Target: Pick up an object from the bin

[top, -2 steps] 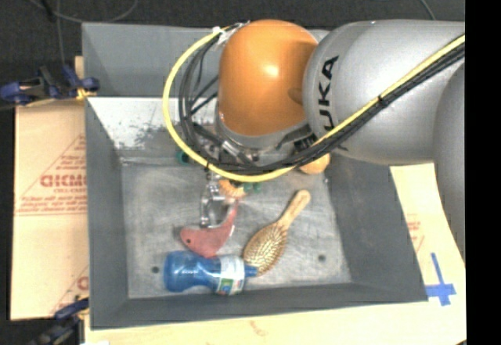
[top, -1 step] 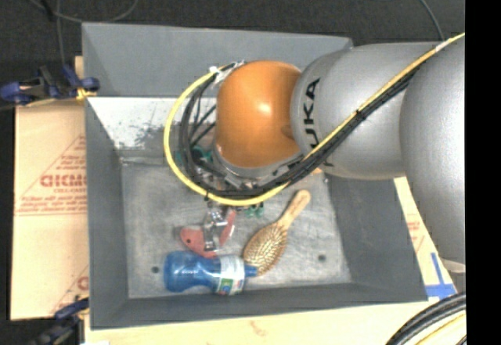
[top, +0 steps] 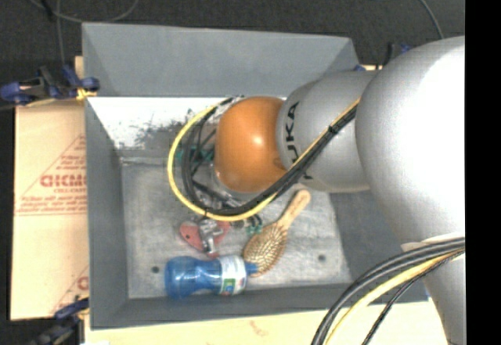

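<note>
the grey bin (top: 103, 210) has bare, scuffed floor on its left, so there is room there. 1 blue plastic bottle (top: 205, 276) lies on its side along the front wall. just behind it lies a small flat red piece (top: 189, 233), with the gripper (top: 208, 239) low at its right edge. how far open it is i cannot tell. this looks like the grasp step. next it needs a square close and a straight lift, clear of the wooden hairbrush (top: 271, 242) just to the right.
</note>
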### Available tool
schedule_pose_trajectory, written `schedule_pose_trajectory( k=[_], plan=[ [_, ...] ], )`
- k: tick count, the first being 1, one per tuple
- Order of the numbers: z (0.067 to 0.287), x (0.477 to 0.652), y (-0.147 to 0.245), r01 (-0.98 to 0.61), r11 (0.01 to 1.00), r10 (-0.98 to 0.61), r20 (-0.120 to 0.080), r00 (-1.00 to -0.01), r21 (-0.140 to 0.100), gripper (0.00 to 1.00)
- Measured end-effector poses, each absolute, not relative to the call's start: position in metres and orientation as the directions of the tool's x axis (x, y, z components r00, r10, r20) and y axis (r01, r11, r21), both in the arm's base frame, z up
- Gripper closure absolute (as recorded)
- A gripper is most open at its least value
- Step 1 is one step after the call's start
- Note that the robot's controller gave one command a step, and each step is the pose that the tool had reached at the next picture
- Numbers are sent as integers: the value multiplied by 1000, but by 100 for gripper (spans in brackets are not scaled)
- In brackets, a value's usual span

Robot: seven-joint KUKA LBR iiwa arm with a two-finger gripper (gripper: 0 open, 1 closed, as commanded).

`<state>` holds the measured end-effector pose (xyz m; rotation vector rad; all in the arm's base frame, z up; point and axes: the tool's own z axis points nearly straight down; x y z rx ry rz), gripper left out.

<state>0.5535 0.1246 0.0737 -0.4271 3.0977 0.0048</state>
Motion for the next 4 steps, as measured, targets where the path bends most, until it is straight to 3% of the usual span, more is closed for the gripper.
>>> schedule_pose_trajectory(
  k=[1,2,3,4],
  plan=[
    [74,553,125,-269,963,-269,-15,-963,1,100],
    [163,558,123,-261,965,-261,-3,-965,0,100],
    [163,558,123,-261,965,-261,-3,-965,1,100],
    [218,555,123,-255,967,-255,2,-967,-1,100]
  ],
)
